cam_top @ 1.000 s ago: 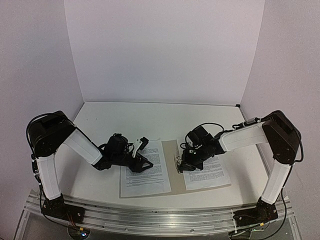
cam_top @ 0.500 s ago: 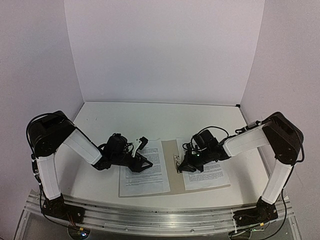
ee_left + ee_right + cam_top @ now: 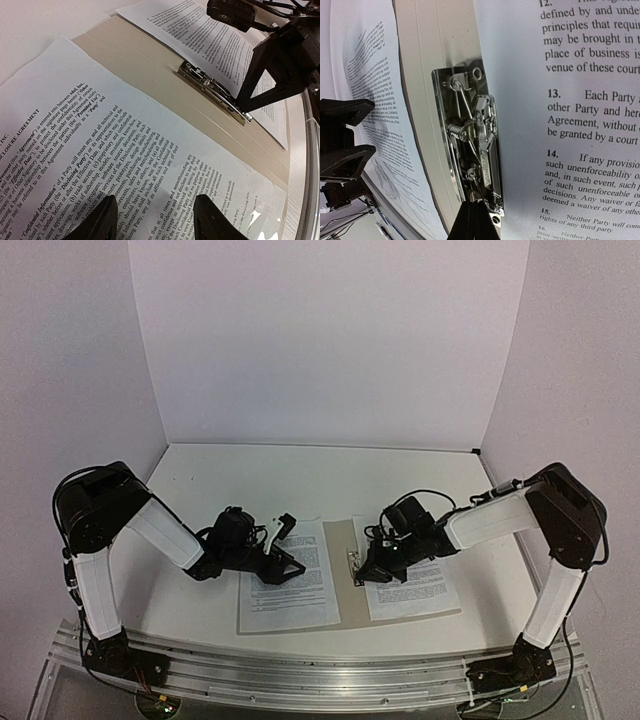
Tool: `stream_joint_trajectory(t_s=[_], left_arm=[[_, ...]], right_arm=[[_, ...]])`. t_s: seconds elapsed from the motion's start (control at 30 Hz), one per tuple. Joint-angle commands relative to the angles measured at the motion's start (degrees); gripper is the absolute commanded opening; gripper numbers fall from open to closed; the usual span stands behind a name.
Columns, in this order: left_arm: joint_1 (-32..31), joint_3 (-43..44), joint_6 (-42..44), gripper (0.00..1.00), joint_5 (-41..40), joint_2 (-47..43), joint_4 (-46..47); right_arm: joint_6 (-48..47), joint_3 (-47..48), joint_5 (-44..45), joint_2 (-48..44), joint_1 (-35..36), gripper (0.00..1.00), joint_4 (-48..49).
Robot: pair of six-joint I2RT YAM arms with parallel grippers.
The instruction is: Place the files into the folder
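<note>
Found open and flat on the worktop [image 3: 300,480]: folder [image 3: 346,605], thin beige card, matte, with scored ridges along the spine. Directly below the left gripper [image 3: 152,222]: first sheet [image 3: 296,592] of the files, white, densely printed, lying on the folder's cover on that side. Beside the right gripper [image 3: 472,221], on its outer side: second sheet [image 3: 418,590], flat on the other cover, inner edge just beside the clip [image 3: 470,140]. At the right gripper's tips: near end of that clip, bright sprung metal, small and hard.

Left gripper about half open, nothing between the fingers, pads low over the print; contact with the paper not possible to tell. Right gripper fully closed, holding nothing, tips touching or just short of the clip's end.

Judged: paper light, limp and smooth, prone to sliding on card and to creasing if pinched mid-page; best taken at a free edge or pushed flat with a pad. Card stiffer yet bendable; best lifted by a cover's outer edge. Firm push probably needed on the sprung clip.
</note>
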Motion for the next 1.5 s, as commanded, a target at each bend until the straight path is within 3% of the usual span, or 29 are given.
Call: stream_joint_trajectory(t_s=[0.0,0.43,0.63,0.83,1.07,1.47], left_arm=[[0.08,-1.6,-0.82,0.52,-0.53,0.88,-4.57],[0.08,-1.28,-0.81,0.52,-0.49,0.9,-4.6],[0.07,-1.2,-0.69,0.52,-0.54,0.76,-4.95],[0.0,-1.37,-0.81,0.52,-0.38,0.35,-4.69],[-0.22,-1.46,-0.76,0.52,-0.38,-0.26,-4.84],[-0.85,-0.04,0.63,0.52,-0.35,-1.19,-6.76]], right_arm=[[-0.3,-1.58,4.14,2.58,0.34,0.0,-12.2],[0.74,-3.26,1.21,7.16,0.42,0.01,-7.57],[0.55,-2.54,3.75,3.42,0.42,0.12,-10.05],[-1.16,0.75,7.11,0.62,0.42,0.15,-16.01],[-2.74,5.06,8.63,-0.26,0.42,0.3,-19.77],[-3.35,11.78,15.51,-4.71,0.43,0.38,-27.07]])
